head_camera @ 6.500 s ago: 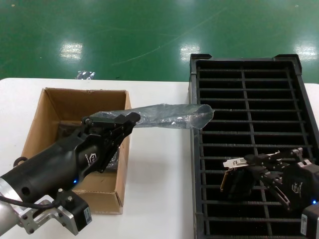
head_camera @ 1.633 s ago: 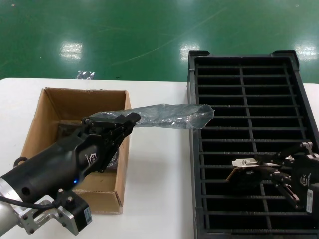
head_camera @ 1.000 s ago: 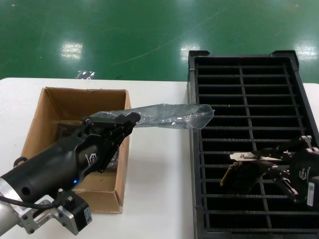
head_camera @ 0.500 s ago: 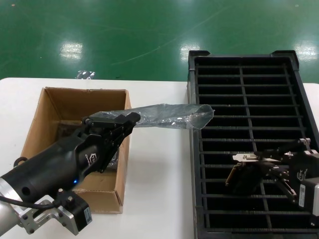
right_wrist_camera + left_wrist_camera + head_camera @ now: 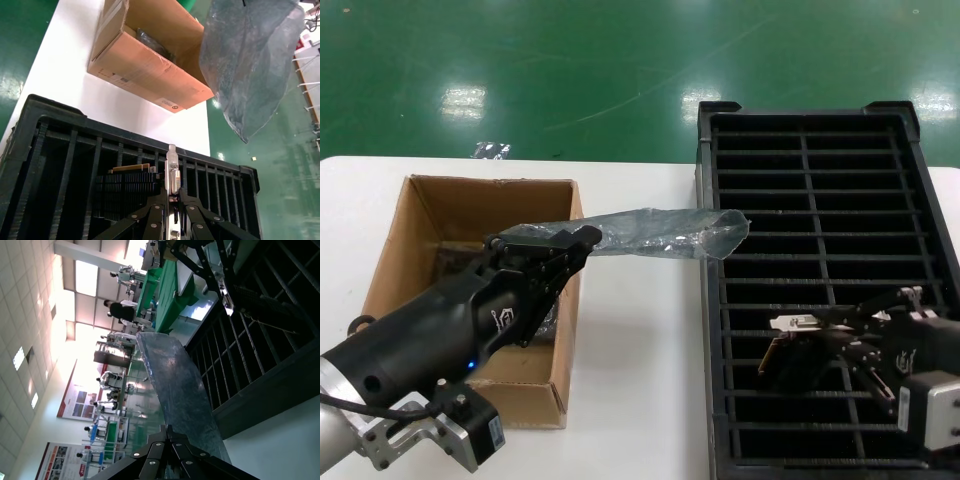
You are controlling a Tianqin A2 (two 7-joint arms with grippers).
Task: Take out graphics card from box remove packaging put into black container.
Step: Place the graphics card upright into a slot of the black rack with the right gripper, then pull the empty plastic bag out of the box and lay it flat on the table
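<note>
Nearest, right gripper, jaws clamped on the silver bracket of the graphics card, board hanging into a left-column slot of the black container. Probably light, stiff, fragile: best held by bracket or board edges, never components. Left gripper, jaws pinched shut on the packaging, limp, slippery, stretched from above the box toward the container. Underneath, white counter; beyond, glossy green floor.
</note>
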